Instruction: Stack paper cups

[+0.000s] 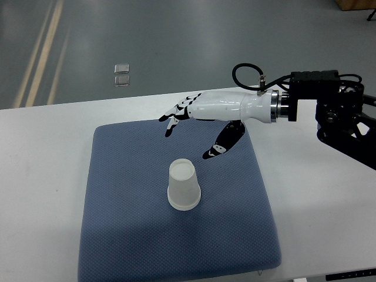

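Observation:
A white paper cup (184, 185) stands upside down near the middle of the blue cushion mat (117, 235). It may be more than one cup nested; I cannot tell. My right hand (194, 126) hovers above the mat's far edge, beyond the cup and apart from it. Its fingers (174, 114) are spread toward the left and the thumb points down toward the mat, with nothing held. The right arm (305, 100) comes in from the right edge. The left arm does not show.
The mat lies on a white table (41, 176) whose far edge runs across the picture. Beyond it is grey floor with yellow lines (41, 47) and a small clear object (122, 75).

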